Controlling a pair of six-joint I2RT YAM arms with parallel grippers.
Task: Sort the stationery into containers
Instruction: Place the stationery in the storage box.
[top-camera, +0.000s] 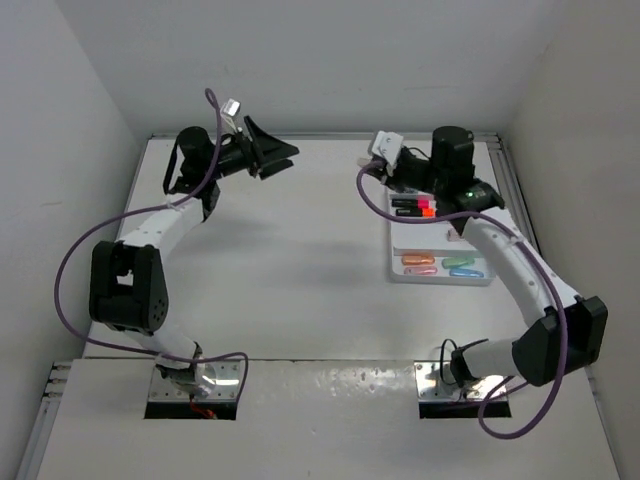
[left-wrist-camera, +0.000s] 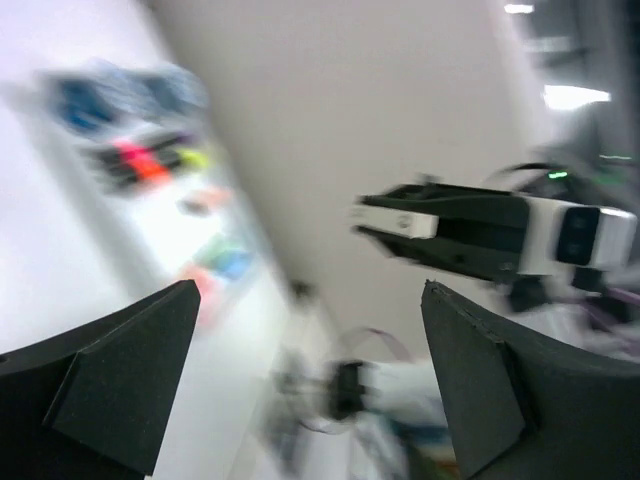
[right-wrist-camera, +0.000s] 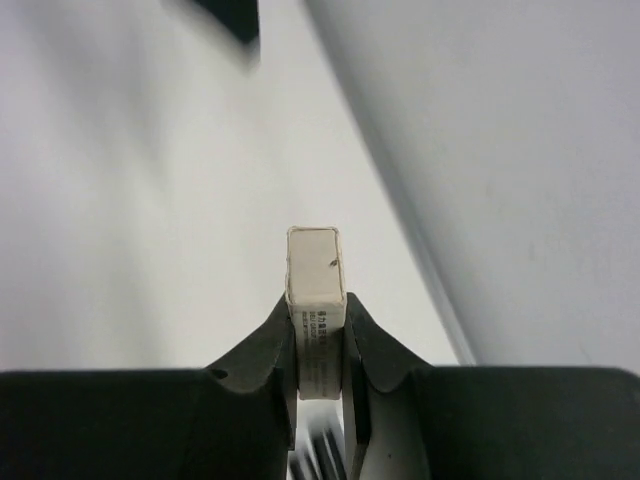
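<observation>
My right pincer (right-wrist-camera: 318, 322) grips the beige block (right-wrist-camera: 314, 262) by its end only; it may slip before the tray (top-camera: 441, 281). The left pincer (left-wrist-camera: 310, 300) stands wide, empty.

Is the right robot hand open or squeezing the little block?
Shut: the right gripper has both fingers pressed against the sides of the beige block.

The small beige block (right-wrist-camera: 315, 290) wears a pale paper label on its side, seen in the right wrist view; a few lines of fine dark print run across that label; the characters are too small and soft to read, so no word, number or brand comes out of them; the markers (top-camera: 413, 207) and pastel stubs (top-camera: 440, 264) in the white tray (top-camera: 440, 281), by the far right corner of the table (top-camera: 300, 270), show no legible marking.
</observation>
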